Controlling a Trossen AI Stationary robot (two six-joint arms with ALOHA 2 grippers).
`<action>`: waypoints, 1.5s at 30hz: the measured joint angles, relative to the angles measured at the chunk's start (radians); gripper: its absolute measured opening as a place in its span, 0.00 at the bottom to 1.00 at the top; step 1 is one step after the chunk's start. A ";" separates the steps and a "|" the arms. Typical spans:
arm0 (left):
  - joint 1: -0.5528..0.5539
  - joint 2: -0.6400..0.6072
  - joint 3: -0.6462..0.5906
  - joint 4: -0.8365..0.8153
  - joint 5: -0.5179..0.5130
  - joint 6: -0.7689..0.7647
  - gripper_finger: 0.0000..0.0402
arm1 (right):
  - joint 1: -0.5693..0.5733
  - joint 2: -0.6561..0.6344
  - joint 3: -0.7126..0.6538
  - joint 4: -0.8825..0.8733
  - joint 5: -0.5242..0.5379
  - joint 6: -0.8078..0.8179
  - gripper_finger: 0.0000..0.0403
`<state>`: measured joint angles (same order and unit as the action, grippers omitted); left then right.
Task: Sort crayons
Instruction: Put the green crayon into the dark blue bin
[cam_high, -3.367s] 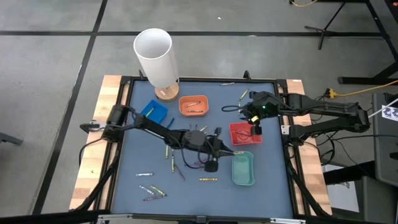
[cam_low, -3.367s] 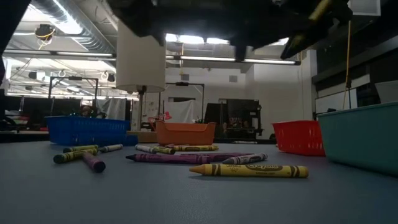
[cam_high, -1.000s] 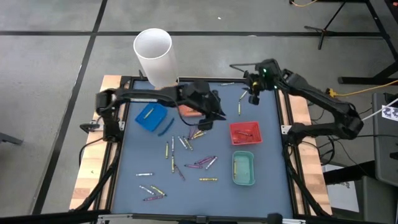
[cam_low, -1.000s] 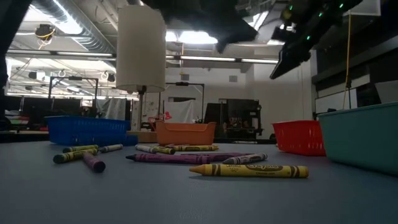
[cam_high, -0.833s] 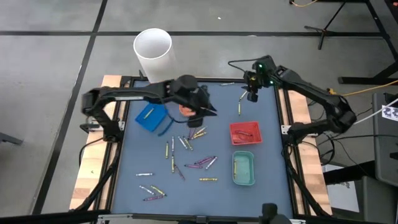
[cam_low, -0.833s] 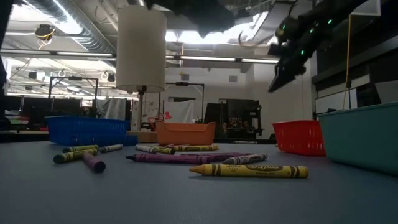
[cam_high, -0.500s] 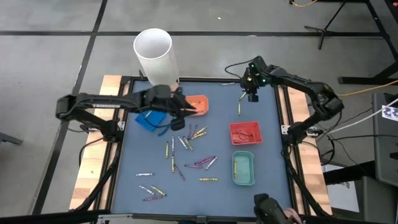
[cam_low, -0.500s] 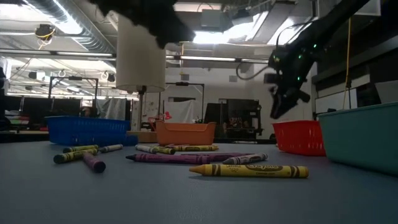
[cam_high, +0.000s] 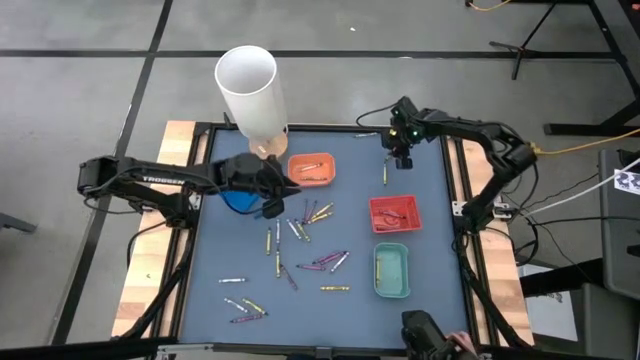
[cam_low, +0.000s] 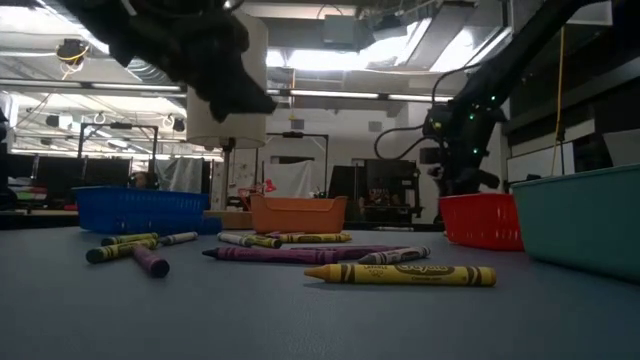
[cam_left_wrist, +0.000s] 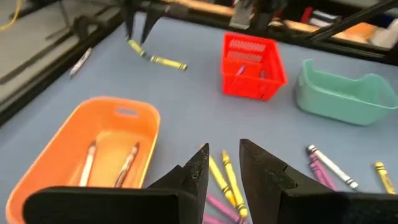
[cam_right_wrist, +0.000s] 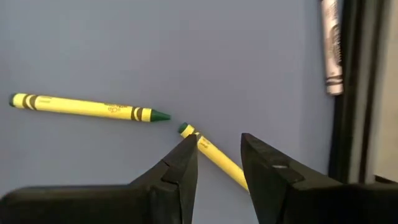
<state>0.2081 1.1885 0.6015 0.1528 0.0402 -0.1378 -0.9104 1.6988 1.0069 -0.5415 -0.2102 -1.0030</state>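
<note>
Crayons lie scattered on the blue-grey mat, most of them in a loose group near the middle (cam_high: 300, 225), with more toward the near left (cam_high: 245, 305). My right gripper (cam_high: 399, 158) stands open at the far right, pointing down. Its fingers stand on either side of a yellow crayon (cam_right_wrist: 214, 154), and a second yellow crayon (cam_right_wrist: 87, 107) lies beside it. My left gripper (cam_high: 273, 208) hovers open and holds nothing, between the blue tray (cam_high: 243, 188) and the orange tray (cam_high: 311, 169). In its own view, yellow crayons (cam_left_wrist: 222, 180) lie beyond its fingertips.
A red tray (cam_high: 394, 213) and a green tray (cam_high: 391, 271) sit on the right. A tall white cylinder (cam_high: 250, 90) stands at the far edge. A grey-white crayon (cam_right_wrist: 331, 50) lies by the black frame. The orange tray holds two crayons (cam_left_wrist: 109, 163). A person's hand (cam_high: 462, 342) shows at the near edge.
My left gripper has drawn back from over the middle of the mat toward the table's left edge, ending beside the blue tray. My right gripper has come down at the far right onto the yellow crayons and has rolled. A yellow crayon now lies in the green tray.
</note>
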 joint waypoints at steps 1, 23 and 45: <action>0.000 0.000 -0.006 0.001 -0.008 -0.013 0.18 | 0.000 0.006 0.000 -0.001 0.000 -0.001 0.30; -0.002 0.000 -0.013 0.023 -0.032 -0.018 0.18 | 0.001 0.095 0.002 0.012 0.073 -0.027 0.30; -0.002 0.001 -0.013 0.021 -0.032 -0.018 0.18 | 0.001 0.098 0.000 0.018 0.086 -0.028 0.05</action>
<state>0.2066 1.1892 0.5882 0.1741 0.0078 -0.1558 -0.9092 1.7969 1.0073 -0.5240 -0.1244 -1.0306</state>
